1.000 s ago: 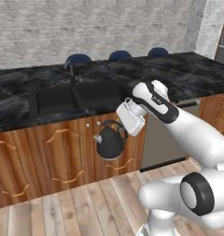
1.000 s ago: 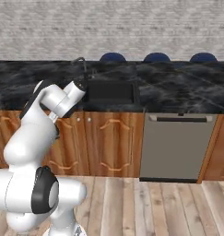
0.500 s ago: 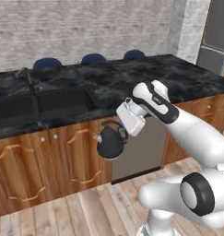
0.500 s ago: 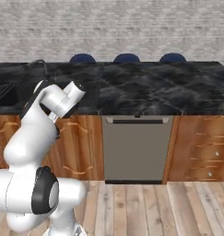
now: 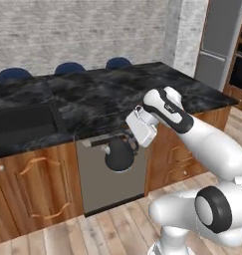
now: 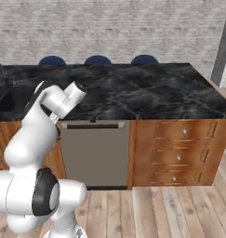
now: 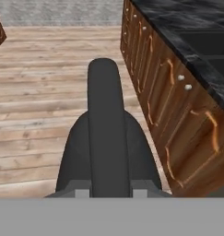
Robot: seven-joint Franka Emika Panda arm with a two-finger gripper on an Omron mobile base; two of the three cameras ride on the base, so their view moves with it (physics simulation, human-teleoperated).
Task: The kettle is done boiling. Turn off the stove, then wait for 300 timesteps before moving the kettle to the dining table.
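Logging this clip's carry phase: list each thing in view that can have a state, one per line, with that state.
kettle: off any surface, hanging upright by its handle from the gripper, in front of the dishwasher.
gripper: shut on the kettle's handle.
dining table: nothing set on the stretch of marble top in view.
dishwasher: door shut.
drawers: all shut.
cabinet doors: shut.

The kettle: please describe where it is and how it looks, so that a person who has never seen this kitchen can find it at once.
Find the long island with the black marble top and wooden front. Before its grey panel, the white arm's gripper holds the kettle in the air by its thin handle. It is a small dark dome, the one thing that hangs clear of both counter and floor.
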